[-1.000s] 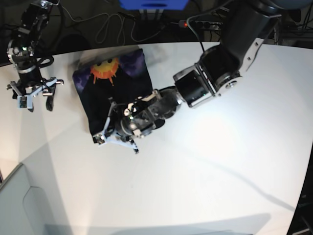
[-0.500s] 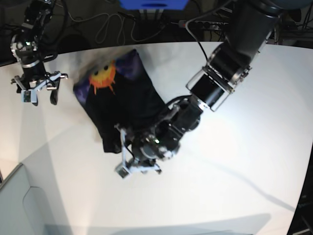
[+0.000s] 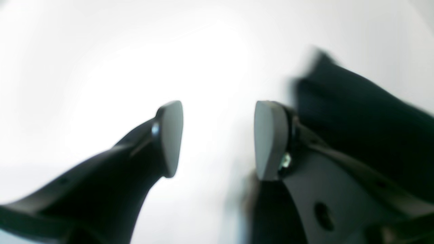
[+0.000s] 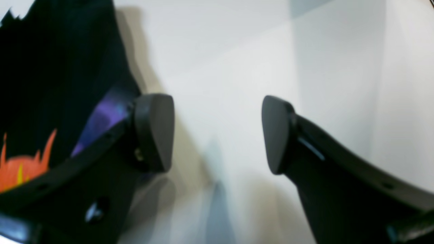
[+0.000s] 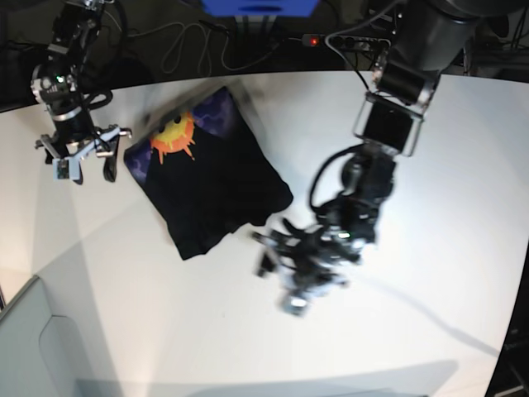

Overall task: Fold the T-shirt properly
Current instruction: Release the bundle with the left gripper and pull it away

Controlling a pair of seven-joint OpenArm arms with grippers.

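Note:
The black T-shirt lies folded into a rough square on the white table, tilted, with its orange sun print on purple at the far corner. My left gripper hovers open just off the shirt's near right corner, blurred by motion. In the left wrist view its fingers stand apart over bare table, with the black T-shirt to the right. My right gripper is open beside the shirt's left corner. The right wrist view shows that gripper empty, with the T-shirt to its left.
Cables and a power strip lie behind the table's curved far edge. A blue object sits at the top. A grey panel fills the bottom left corner.
My left gripper opened, let go of the shirt's near edge and swung right and toward the front. The shirt turned and shifted slightly. My right gripper moved closer to the shirt.

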